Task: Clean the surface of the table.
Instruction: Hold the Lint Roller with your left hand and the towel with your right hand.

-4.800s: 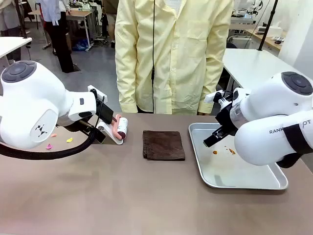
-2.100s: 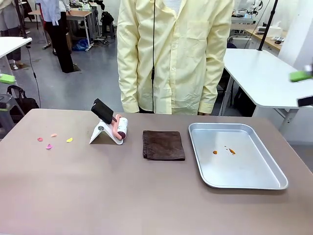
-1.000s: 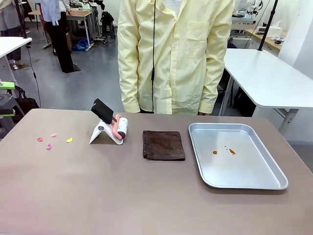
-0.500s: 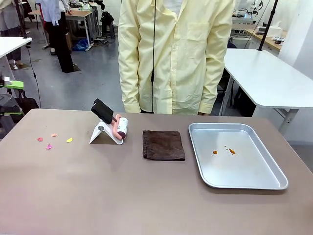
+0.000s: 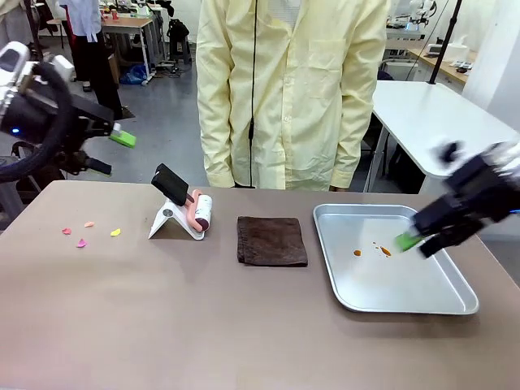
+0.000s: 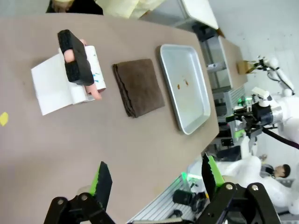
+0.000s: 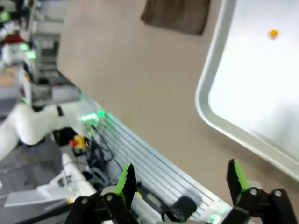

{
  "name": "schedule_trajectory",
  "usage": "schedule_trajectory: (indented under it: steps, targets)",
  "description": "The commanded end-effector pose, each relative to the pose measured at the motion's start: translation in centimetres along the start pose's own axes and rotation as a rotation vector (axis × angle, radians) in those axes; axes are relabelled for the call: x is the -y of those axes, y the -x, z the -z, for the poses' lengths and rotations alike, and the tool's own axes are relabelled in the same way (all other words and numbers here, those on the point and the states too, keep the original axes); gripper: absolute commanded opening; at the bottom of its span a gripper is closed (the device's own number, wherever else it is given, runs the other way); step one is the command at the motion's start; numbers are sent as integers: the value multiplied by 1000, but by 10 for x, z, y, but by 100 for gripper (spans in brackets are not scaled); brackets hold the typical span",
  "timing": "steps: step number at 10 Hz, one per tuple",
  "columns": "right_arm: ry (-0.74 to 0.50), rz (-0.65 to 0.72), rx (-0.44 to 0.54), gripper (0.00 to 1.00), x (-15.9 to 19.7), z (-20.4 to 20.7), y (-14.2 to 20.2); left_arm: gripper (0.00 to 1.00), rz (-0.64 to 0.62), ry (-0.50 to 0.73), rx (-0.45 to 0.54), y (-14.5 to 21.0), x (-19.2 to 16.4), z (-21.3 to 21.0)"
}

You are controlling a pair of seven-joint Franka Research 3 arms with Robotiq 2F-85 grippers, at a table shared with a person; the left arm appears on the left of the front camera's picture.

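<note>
Left gripper and right gripper both spread, empty; table spans the foreground, coloured scraps at its left end; risk: right, blurred high over tray, clips its rim and shoves it askew.

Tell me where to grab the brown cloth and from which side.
Probably best: pinch the cloth at its thick layered edge facing the roller stand, coming straight down from above. It lies flat and folded on the table, so no side offers a grip, and that edge sits away from the tray.
</note>
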State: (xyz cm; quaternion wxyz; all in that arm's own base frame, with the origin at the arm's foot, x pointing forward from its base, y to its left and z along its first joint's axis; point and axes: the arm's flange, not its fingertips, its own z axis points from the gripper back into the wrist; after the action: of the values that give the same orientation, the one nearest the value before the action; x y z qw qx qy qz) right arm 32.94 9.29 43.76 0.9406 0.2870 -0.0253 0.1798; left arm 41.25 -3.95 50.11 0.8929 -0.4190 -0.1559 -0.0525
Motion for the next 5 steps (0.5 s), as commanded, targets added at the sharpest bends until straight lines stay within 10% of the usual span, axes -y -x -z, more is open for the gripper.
schedule_trajectory:
  steps: [1,5]
  targets:
    - [77,33,-82,100,1,38,-58,100,-9,-43,-43,-13,-3,7]
    - [90,235,314,100,-32,114,-104,100,-14,-88,-58,-16,-3,21]
